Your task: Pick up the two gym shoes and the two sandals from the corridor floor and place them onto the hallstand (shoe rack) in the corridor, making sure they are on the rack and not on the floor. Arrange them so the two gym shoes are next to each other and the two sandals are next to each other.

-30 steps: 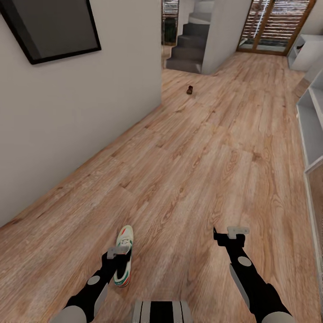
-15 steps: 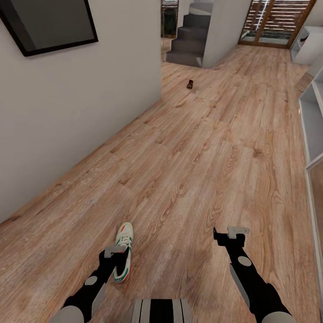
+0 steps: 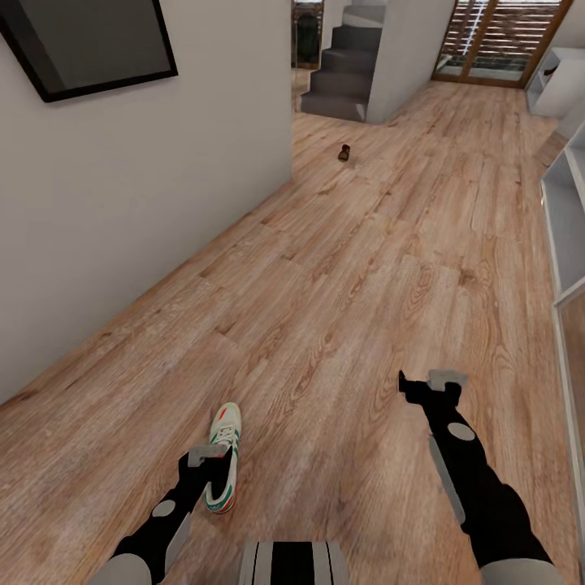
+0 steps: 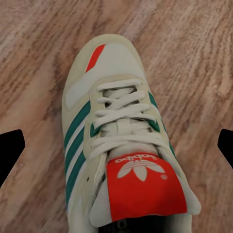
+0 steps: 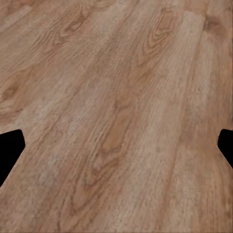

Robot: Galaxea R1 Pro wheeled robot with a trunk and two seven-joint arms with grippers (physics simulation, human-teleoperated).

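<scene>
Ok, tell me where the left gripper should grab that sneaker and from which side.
Grip the gym shoe across its midfoot, probably at the laced part, coming straight down from above. It lies upright on its sole on the corridor floor, and the left gripper hangs open over it, a finger on each long side.

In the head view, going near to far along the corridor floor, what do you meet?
Left gripper → gym shoe → right gripper → small dark sandal → grey stairs.
</scene>
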